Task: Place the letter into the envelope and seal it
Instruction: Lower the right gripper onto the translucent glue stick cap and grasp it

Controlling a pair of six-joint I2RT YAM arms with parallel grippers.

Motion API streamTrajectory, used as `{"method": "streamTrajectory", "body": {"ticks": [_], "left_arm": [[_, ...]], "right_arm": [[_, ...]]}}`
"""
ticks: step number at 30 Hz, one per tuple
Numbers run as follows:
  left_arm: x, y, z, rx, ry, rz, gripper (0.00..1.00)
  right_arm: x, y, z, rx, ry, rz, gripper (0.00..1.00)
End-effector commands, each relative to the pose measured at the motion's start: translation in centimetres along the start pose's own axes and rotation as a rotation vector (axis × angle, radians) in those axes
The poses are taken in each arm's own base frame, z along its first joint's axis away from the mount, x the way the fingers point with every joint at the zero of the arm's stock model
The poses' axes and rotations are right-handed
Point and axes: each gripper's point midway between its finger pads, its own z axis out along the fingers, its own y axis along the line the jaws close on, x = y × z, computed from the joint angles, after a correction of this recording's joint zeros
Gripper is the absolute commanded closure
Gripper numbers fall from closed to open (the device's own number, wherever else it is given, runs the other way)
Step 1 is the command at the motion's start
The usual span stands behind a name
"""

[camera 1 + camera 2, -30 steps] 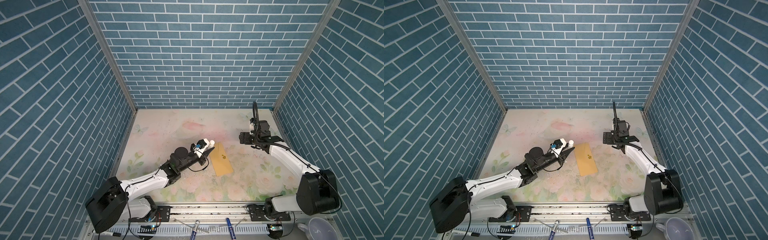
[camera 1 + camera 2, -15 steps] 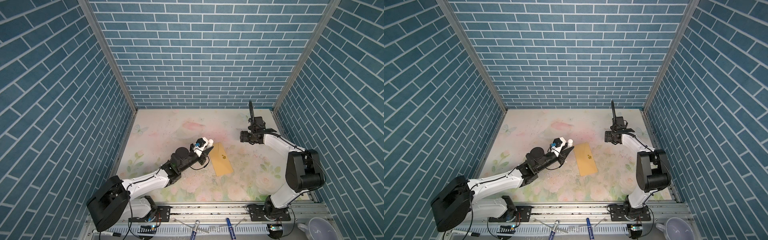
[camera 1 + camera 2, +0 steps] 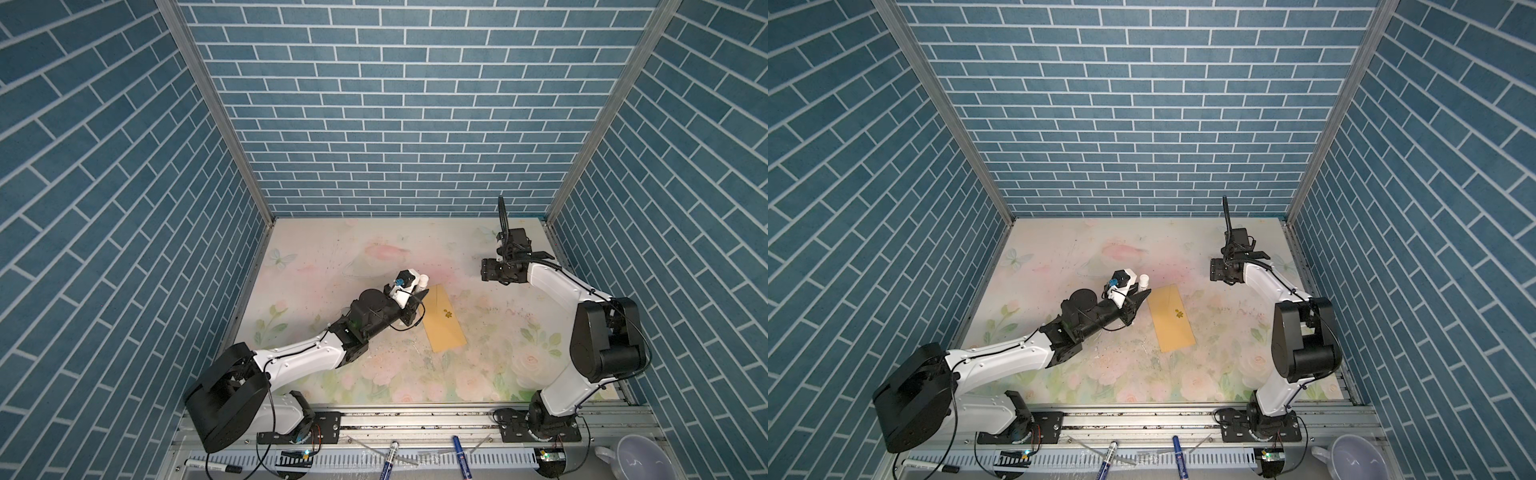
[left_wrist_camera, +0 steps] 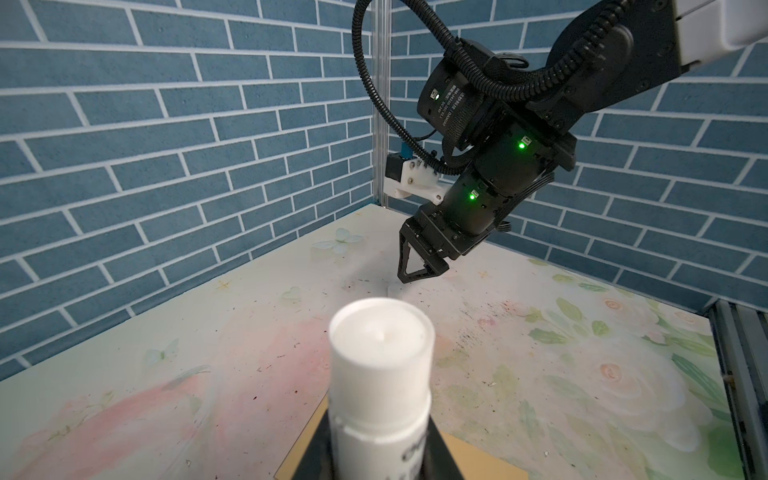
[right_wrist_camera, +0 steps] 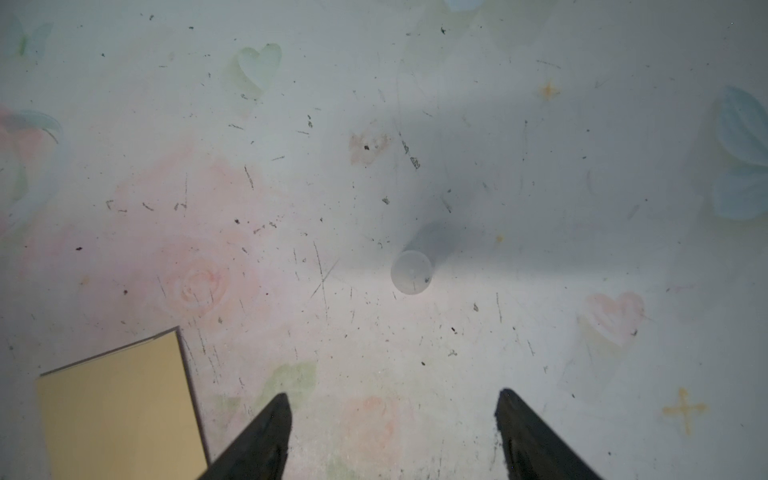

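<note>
My left gripper (image 3: pixel 417 297) pinches a white glue stick (image 4: pixel 380 374) at the centre of both top views, its tip just beside the envelope's upper-left corner. The envelope (image 3: pixel 444 324) lies flat on the table (image 3: pixel 332 257) with no flap sticking out. I cannot find the letter in any view; it may already be inside.

My right gripper (image 5: pixel 392 399) hangs spread wide at the right of the top views. A small translucent cap (image 5: pixel 411 272) stands just ahead of its 2 tips. I judge the step is fetching that cap. I would centre both jaws around it, come straight down, then close slowly, since so light and round a piece could skid away. I would hold the stick steady meanwhile.
</note>
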Motion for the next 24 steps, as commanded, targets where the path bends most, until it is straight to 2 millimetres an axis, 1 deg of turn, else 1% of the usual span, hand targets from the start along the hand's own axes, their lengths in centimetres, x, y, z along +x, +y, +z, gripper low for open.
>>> {"method": "streamTrajectory", "body": {"ticks": [1, 2, 4, 5, 7, 8, 9, 10, 11, 14, 17, 21, 22, 24], "left_arm": [[-1.6, 1.8, 0.2, -0.088, -0.100, -0.093, 1.00], [-2.0, 1.7, 0.2, -0.050, -0.121, -0.129, 1.00], [-2.5, 2.0, 0.4, -0.043, -0.126, -0.154, 1.00], [-2.5, 1.9, 0.4, -0.041, -0.098, -0.112, 1.00], [-2.5, 2.0, 0.4, -0.051, -0.019, -0.052, 1.00], [-2.4, 2.1, 0.2, -0.063, 0.009, -0.049, 1.00], [-2.5, 2.2, 0.1, -0.066, 0.006, -0.058, 1.00], [-3.3, 1.9, -0.1, -0.049, -0.030, -0.068, 1.00], [-3.7, 1.7, -0.3, -0.038, -0.071, -0.085, 1.00], [-3.5, 1.6, -0.8, -0.029, -0.119, -0.123, 1.00], [-2.5, 1.2, -0.8, -0.004, -0.080, -0.127, 1.00], [-1.7, 1.0, -1.6, -0.002, -0.067, -0.115, 1.00], [-1.5, 1.1, -1.9, -0.010, -0.058, -0.107, 1.00], [-1.4, 1.3, -2.2, -0.023, -0.041, -0.092, 1.00]], "right_arm": [[-1.9, -0.1, -2.6, 0.005, -0.040, 0.015, 0.23], [-1.9, -0.1, -3.0, 0.007, -0.038, 0.059, 0.24], [-1.9, 1.1, -3.3, -0.078, -0.101, 0.079, 0.24], [-1.7, 0.8, -3.3, -0.070, -0.121, 0.073, 0.25], [-1.2, -0.8, -3.6, 0.018, -0.098, 0.040, 0.26], [-0.9, -1.0, -3.7, 0.031, -0.083, 0.028, 0.26], [-0.7, -1.0, -3.7, 0.024, -0.077, 0.023, 0.26], [-0.5, -0.6, -3.6, 0.003, -0.072, 0.021, 0.26], [-0.4, -0.4, -3.6, -0.012, -0.068, 0.025, 0.25], [-0.7, -0.4, -3.4, -0.012, -0.069, 0.027, 0.25], [-0.9, -0.3, -2.5, -0.009, -0.051, 0.012, 0.26], [-0.8, 0.4, -0.7, -0.043, 0.003, 0.007, 0.27], [-0.5, 0.5, -0.1, -0.039, 0.028, 0.003, 0.27], [-0.1, -0.1, 0.8, -0.006, 0.063, -0.007, 0.27]]}}
